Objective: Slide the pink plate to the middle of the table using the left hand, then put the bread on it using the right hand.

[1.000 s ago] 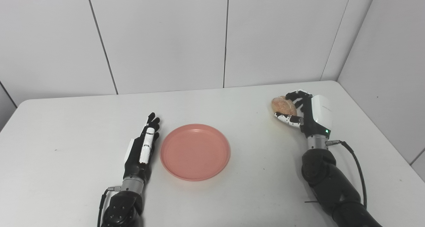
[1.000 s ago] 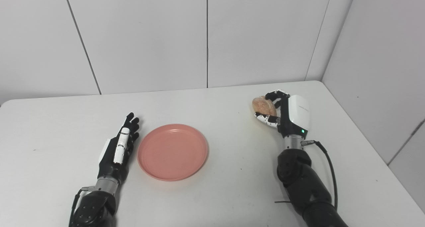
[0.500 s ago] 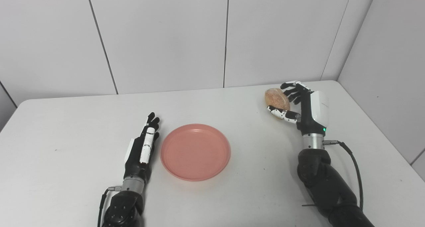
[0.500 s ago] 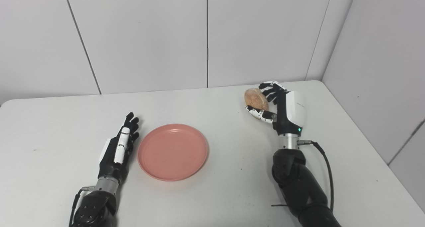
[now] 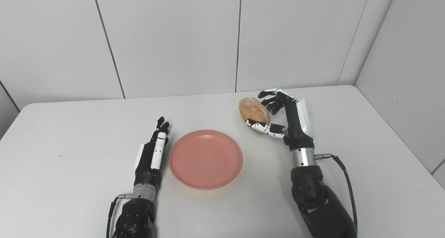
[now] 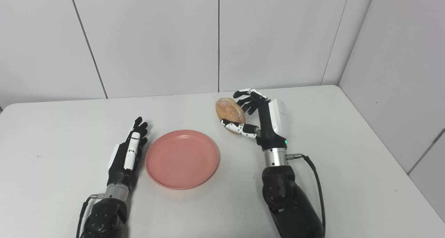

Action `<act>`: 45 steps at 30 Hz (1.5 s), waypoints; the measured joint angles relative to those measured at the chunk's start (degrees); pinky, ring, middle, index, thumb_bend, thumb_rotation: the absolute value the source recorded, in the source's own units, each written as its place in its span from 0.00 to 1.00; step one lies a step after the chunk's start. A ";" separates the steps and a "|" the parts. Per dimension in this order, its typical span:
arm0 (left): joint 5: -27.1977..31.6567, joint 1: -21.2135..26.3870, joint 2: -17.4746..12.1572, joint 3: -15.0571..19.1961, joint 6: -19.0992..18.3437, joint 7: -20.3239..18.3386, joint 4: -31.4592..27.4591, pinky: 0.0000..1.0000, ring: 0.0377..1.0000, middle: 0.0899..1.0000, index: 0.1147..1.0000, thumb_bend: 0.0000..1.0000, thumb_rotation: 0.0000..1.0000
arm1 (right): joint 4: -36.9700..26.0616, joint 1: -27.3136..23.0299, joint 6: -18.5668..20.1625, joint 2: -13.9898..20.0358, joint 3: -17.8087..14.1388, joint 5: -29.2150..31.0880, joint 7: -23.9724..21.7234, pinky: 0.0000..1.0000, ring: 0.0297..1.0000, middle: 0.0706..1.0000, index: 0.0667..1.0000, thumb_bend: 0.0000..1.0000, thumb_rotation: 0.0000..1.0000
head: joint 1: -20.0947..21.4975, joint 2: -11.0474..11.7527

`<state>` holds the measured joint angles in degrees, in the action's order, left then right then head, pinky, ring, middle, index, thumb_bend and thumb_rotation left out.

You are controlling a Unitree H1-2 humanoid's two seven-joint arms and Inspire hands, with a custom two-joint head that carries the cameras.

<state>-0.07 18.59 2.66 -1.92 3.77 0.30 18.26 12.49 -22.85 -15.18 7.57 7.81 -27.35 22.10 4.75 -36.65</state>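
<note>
Left eye view: pink plate sits flat on the white table, around mid-table, nothing on it. Left hand lies just beside the plate's left rim, fingers straight and together pointing away from the robot, holding nothing; can't tell if it touches the rim. Right hand is raised to the right of the plate, beyond its far-right edge. Its fingers curl over the top of the bread roll and the thumb presses under it, so the roll is gripped clear of the table. Roll is near the plate's rim but not over it. A black cable runs from the right wrist.
</note>
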 measured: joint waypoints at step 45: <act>-2.04 0.31 2.10 0.10 1.00 3.33 0.87 0.97 0.97 0.96 0.95 0.44 1.00 | 13.15 -2.90 -4.15 -1.70 11.11 -10.33 -6.74 0.44 0.53 0.55 0.47 0.51 0.09 | -4.49 0.70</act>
<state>-2.10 18.90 4.77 -1.82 4.76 3.62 19.13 25.64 -25.75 -19.34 5.87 18.92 -37.68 15.35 0.26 -35.95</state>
